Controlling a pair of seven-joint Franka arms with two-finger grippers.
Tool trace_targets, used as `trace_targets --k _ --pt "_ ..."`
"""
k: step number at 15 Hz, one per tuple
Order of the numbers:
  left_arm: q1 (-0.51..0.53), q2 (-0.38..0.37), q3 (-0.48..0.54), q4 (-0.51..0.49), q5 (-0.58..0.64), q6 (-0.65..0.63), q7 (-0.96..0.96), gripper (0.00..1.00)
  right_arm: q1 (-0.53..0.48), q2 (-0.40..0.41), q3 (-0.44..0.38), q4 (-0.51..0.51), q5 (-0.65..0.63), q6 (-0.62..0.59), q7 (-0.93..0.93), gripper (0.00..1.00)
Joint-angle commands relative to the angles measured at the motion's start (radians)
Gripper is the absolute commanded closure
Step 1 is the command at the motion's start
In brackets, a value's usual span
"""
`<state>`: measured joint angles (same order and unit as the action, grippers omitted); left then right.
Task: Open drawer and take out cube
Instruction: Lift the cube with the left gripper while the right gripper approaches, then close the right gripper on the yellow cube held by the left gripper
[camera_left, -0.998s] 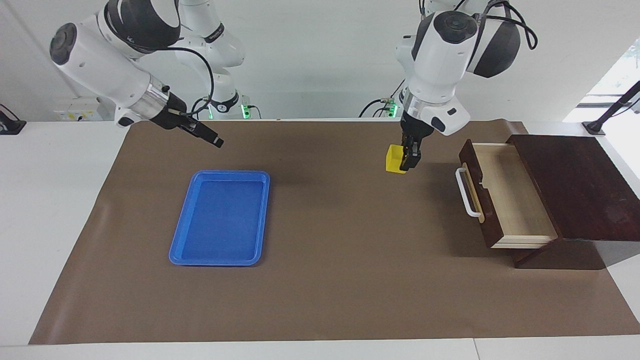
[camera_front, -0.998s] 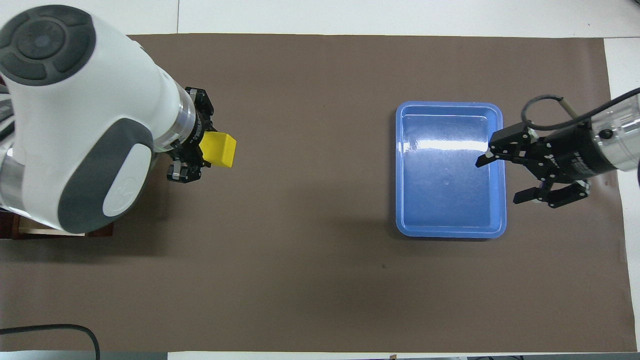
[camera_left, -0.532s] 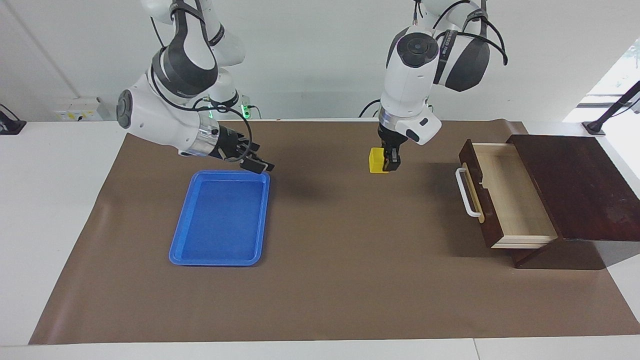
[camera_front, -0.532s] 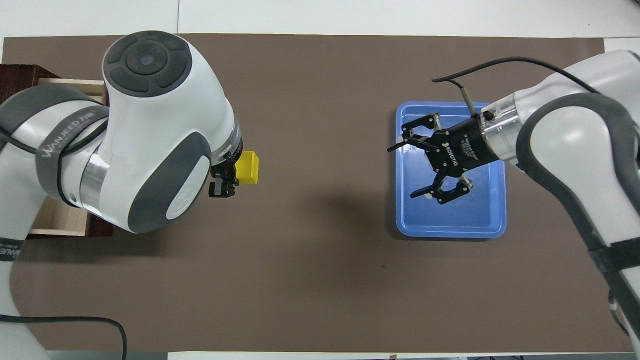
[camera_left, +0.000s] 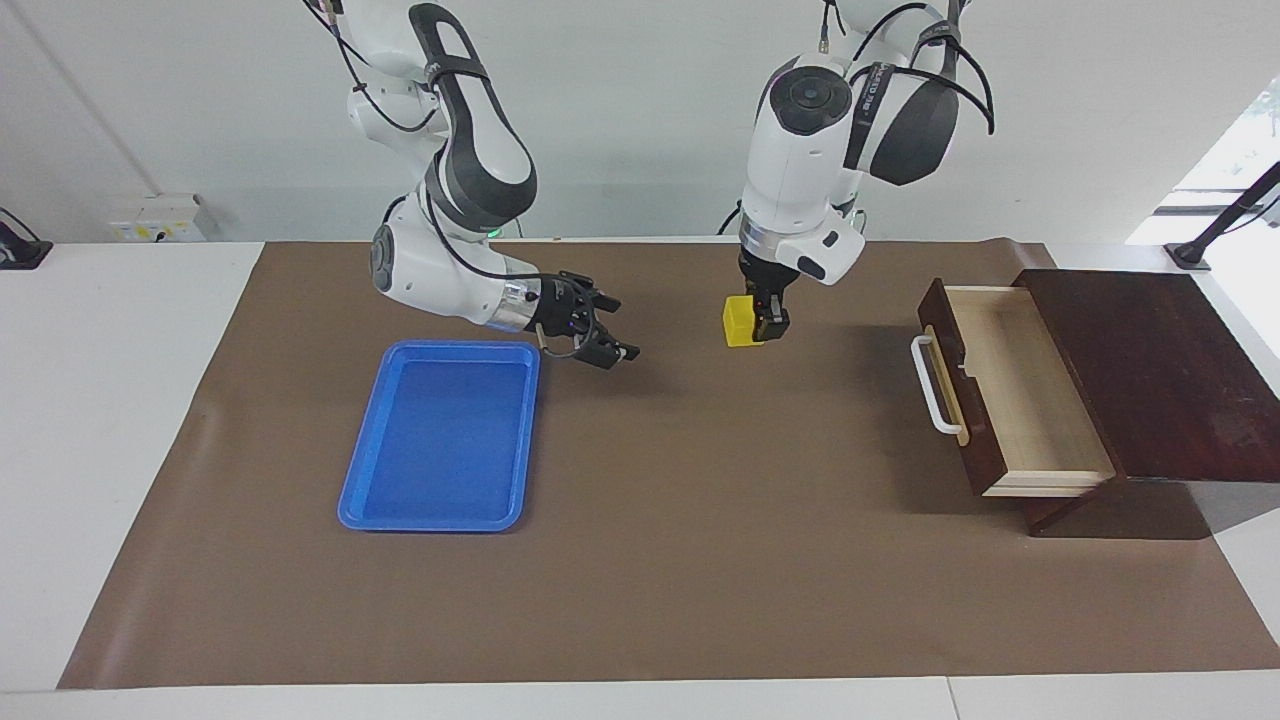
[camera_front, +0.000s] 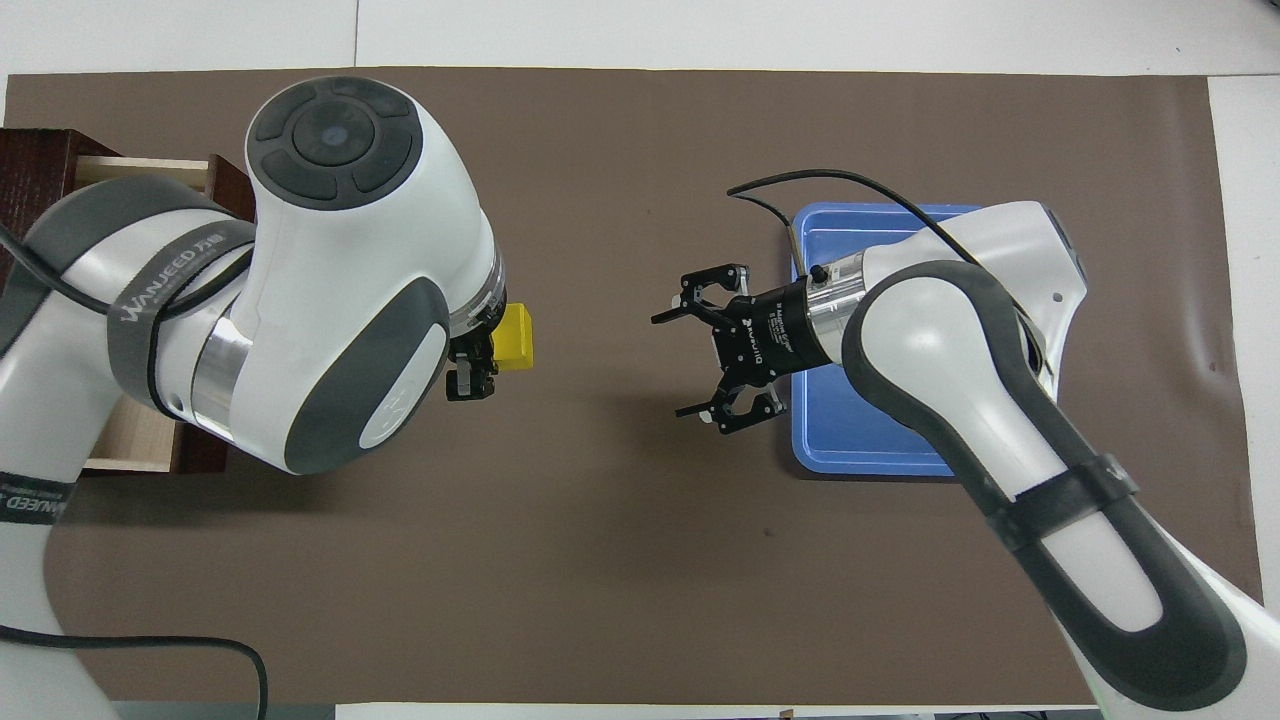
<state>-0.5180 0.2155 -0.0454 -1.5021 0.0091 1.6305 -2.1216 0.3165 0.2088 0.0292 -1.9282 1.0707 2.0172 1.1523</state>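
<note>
The left gripper (camera_left: 768, 328), clamped on the cube (camera_left: 738, 323), has carried it away from the open drawer (camera_left: 1020, 390). The right gripper (camera_left: 605, 340), fingers spread and empty, has swung in from the tray (camera_left: 440, 515); a handover looks likely

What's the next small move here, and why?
Probably ease the right end effector toward the yellow cube for a handover: the left end effector holds the cube in the air over the mat, the drawer stands open and empty, and the right's fingers are spread, aimed at it.

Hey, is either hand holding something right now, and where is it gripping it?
The left hand holds the yellow cube by its sides, above the mat. The right hand is open and empty.
</note>
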Motion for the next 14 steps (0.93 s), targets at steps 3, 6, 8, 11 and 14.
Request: trace_targets --k 3,6,8,11,14 --pt "-0.014 0.008 0.013 0.01 -0.003 0.009 -0.049 1.0 0.127 0.066 -0.003 0.034 0.121 0.178 0.069 0.0" --pt "-0.014 0.008 0.013 0.008 -0.008 0.025 -0.064 1.0 0.125 0.072 -0.003 0.061 0.12 0.176 0.069 0.0" --pt "-0.014 0.01 0.013 0.008 -0.011 0.028 -0.064 1.0 0.139 0.075 -0.003 0.074 0.129 0.186 0.093 0.0" --pt "-0.014 0.015 0.013 0.01 -0.012 0.028 -0.066 1.0 0.171 0.092 -0.003 0.127 0.123 0.204 0.179 0.0" --pt "-0.014 0.015 0.013 0.008 -0.015 0.029 -0.073 1.0 0.187 0.1 -0.003 0.132 0.117 0.238 0.185 0.0"
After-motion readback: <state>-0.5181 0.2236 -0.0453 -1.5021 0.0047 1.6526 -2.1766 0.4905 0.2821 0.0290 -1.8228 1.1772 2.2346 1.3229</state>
